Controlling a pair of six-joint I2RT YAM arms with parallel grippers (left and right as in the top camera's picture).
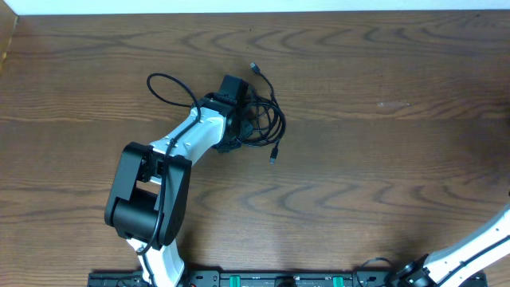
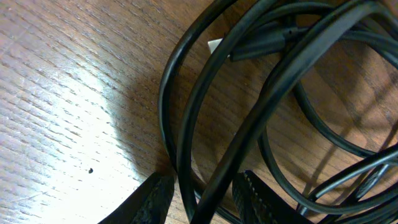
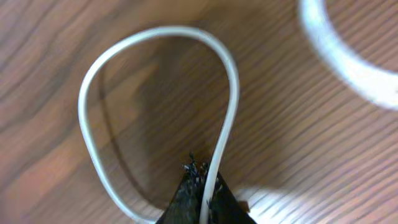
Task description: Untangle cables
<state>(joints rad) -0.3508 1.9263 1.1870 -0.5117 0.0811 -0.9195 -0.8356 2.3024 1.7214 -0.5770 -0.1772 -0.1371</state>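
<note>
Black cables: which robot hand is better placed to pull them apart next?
Left: the left hand straddles a strand of the black cables; the right hand is elsewhere, pinching a white cable.

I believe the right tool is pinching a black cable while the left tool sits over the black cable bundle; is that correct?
Not quite. The cable pinched in the right tool is a white cable, not a black one, as the right wrist view shows. The left tool does sit over the black cable bundle.
</note>
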